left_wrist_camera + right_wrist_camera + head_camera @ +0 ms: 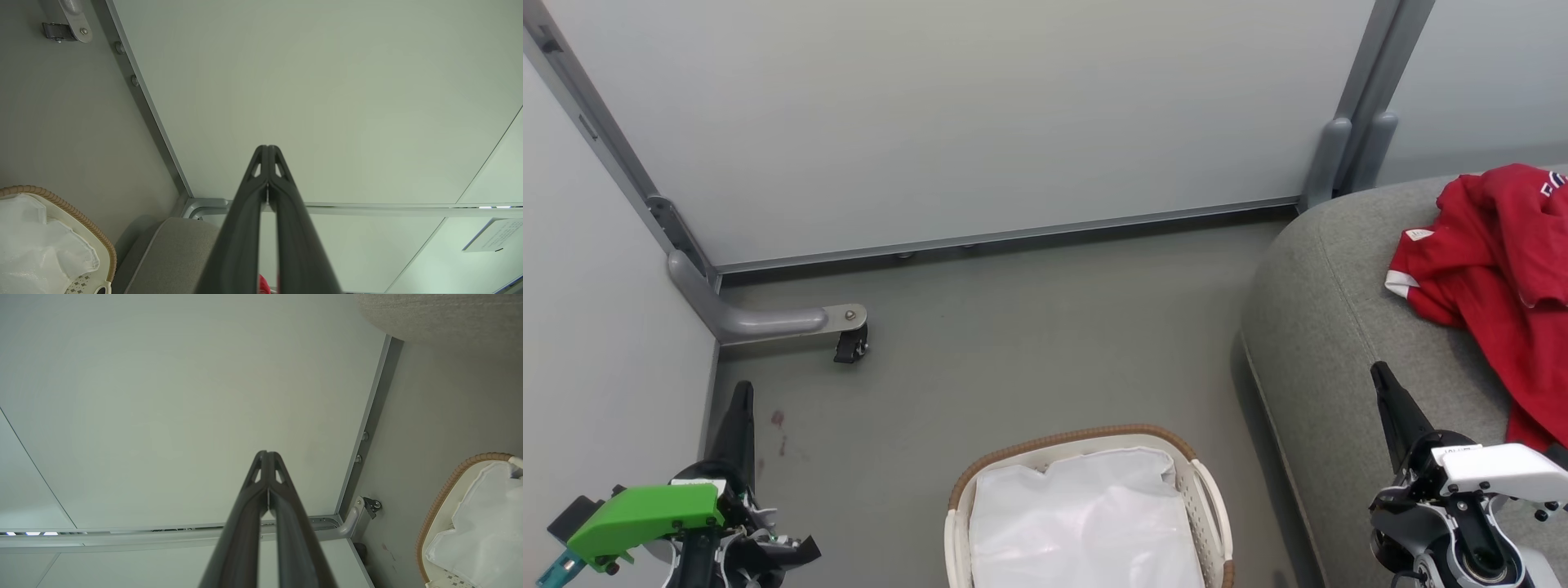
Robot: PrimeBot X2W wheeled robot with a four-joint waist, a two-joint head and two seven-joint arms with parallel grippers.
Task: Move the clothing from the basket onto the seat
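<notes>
Showing what looks like the tail end of a laundry move: a small oval white perforated plastic basket point(1045, 445) w/ brown woven rim sits on a grey floor point(1029, 327). It holds a crumpled white liner sheet point(1086, 514) and no visible red fabric.

The bright-red soft sports clothing point(1494, 245) lies up and to the right of the basket, well apart from it, heaped on the large grey fabric couch seat point(1331, 310). The heap runs off the frame edge, so it can't be told whether it is one garment or two.

The left gripper point(742, 392), w/ two long dark fingers and a green housing, hangs left of the basket. Its fingers are pressed together w/ nothing btwn them. The right gripper point(1380, 374), w/ a white housing, hangs right of the basket over the seat's rounded front edge. It is also clenched and empty, near the red heap but not touching it.

The step in hand is prob. a final check. Done well, that means looking for any red hidden under the liner. If there is none, both arms should keep clear of the basket rim and liner so nothing snags, and the heap should be left alone.

The clothing is vivid red and matte, loosely bunched w/ deep creases. A white cuff band point(1401, 282) and a small white label point(1419, 234) face the basket, and white lettering is cut off on the far side. The fabric looks limp and likely to slide if dragged toward the seat's edge.
</notes>
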